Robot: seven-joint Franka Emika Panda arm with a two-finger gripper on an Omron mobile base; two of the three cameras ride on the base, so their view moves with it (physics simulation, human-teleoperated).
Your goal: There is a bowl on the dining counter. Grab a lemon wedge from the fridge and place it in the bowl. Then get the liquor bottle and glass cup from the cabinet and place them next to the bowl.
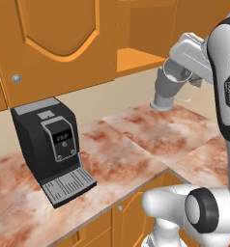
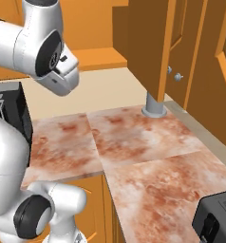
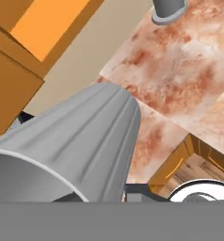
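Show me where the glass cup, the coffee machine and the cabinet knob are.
glass cup [image 3: 81, 141], hand view, on its ribbed grey side wall.
coffee machine [image 1: 51, 144], left base view, on its black front panel.
cabinet knob [image 1: 16, 78], left base view, on the round grey knob face.

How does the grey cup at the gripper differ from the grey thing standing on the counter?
The glass cup is tilted and off the counter at the gripper; the grey object stands on the counter. In the hand view the cup looks large and ribbed, the object small and far. Both are grey.
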